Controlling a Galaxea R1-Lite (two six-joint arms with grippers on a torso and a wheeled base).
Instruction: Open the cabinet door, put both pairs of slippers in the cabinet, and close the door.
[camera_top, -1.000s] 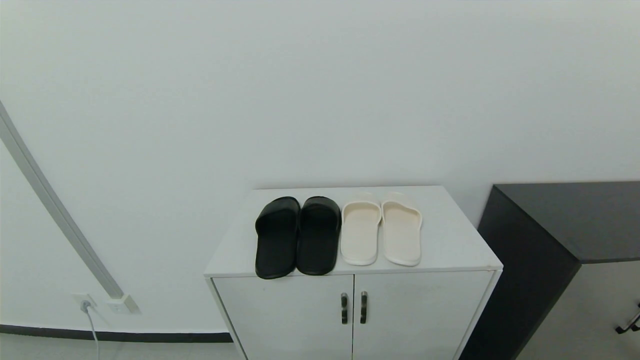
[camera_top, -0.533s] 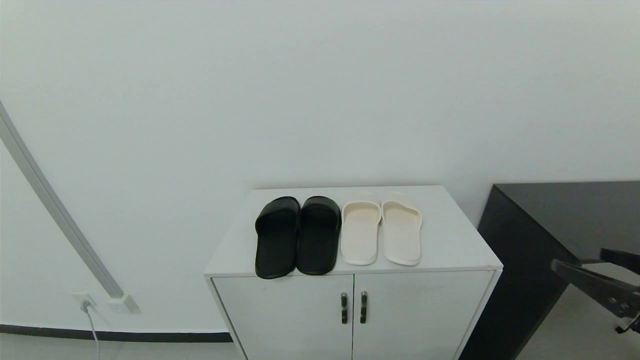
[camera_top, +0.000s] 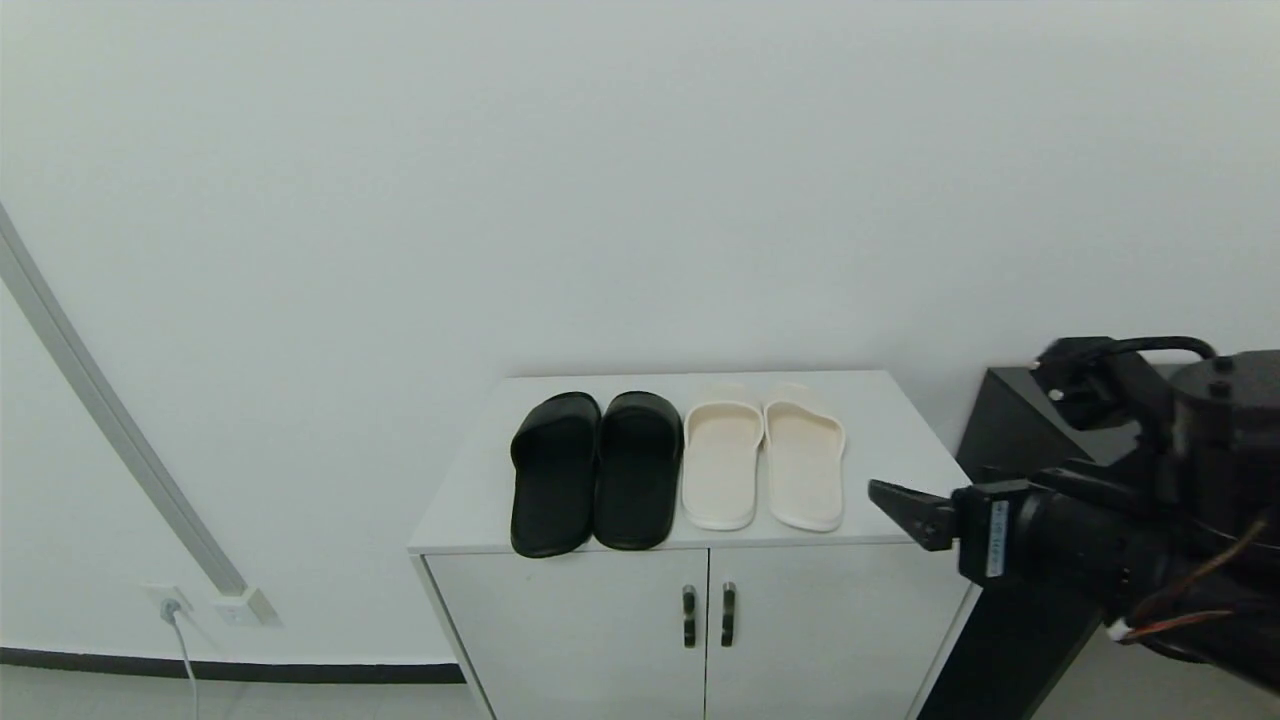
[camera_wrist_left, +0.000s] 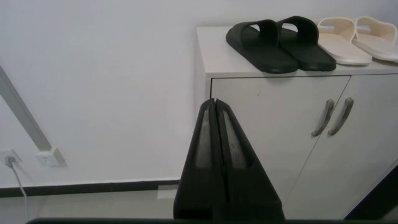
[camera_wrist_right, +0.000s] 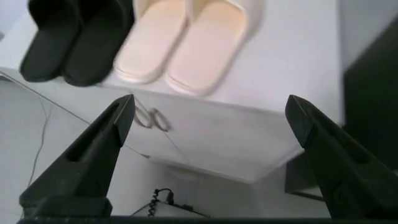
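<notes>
Two shut doors (camera_top: 570, 640) fronted the white cabinet (camera_top: 880, 440), the largest thing ahead, which stood against a pale wall (camera_top: 640, 200). Just beside it at its 3 o'clock stood a black unit (camera_top: 1010, 660).

The right gripper (camera_wrist_right: 210, 102) hung by the cabinet's right front corner, level with the top edge and pointing toward 9 o'clock. Its fingers (camera_wrist_right: 93, 155) were spread wide apart with nothing between them. Between them, the right wrist view looked down on the cabinet top and the seam of the doors.

The left gripper (camera_wrist_left: 215, 102) sat lower, off the cabinet's left front and well apart from it. Its fingers were pressed flat together on nothing.

Both pairs of slippers lay on the cabinet top, toes toward the wall and heels near the front edge. The black pair (camera_top: 637, 470) lay at 9 o'clock of the cream pair (camera_top: 720, 465), and the two inner slippers were touching or very nearly so. The outer black heel seemed to overhang the front edge a little.

Two dark handles (camera_top: 689, 615) stood upright side by side at the door seam, at 6 o'clock of the slippers. At the cabinet's 8 o'clock a wall socket (camera_top: 170, 605) sat low on the wall.
</notes>
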